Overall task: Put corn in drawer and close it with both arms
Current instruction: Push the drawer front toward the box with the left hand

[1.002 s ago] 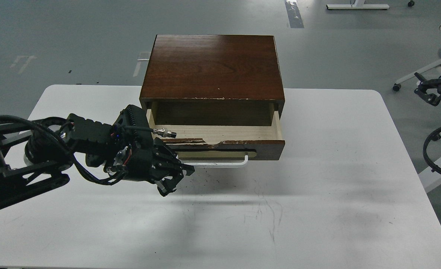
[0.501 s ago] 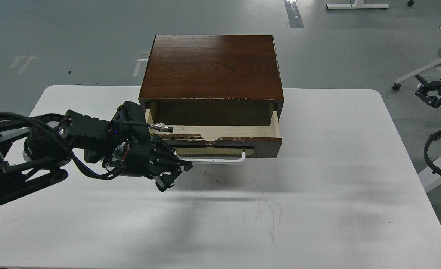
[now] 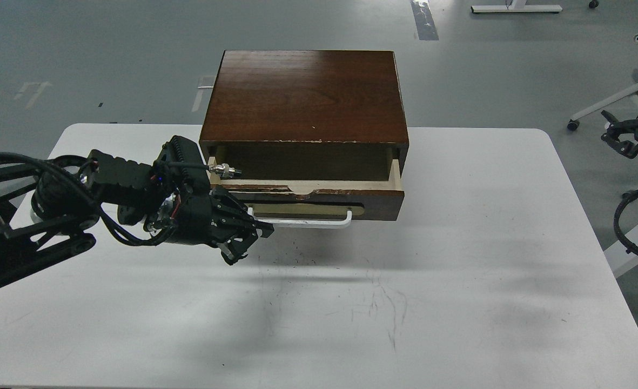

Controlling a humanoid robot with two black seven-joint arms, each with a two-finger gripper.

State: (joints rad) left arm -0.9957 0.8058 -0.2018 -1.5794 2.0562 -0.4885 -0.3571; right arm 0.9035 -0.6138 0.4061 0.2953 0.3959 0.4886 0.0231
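Note:
The drawer [image 3: 373,201] with its dark chipped front and white bar handle [image 3: 319,222] sticks out a little from the brown cabinet [image 3: 305,97]. Only a narrow strip of its pale wood inside shows. The corn is not visible anywhere. My left gripper [image 3: 248,243] is at the left end of the handle, against the drawer front, with its fingers apart and nothing between them. The handle's left end is hidden behind it. My right gripper [image 3: 621,138] hangs off the table's right edge, far from the drawer, too small and dark to read.
The cabinet stands at the back middle of the white table [image 3: 459,302]. The table's surface shows scuff marks in front of the drawer. Chair legs and cables [image 3: 629,227] lie on the grey floor to the right.
The drawer has slid well back into the cabinet, and my left gripper has moved back and left with its front. The right gripper has barely moved.

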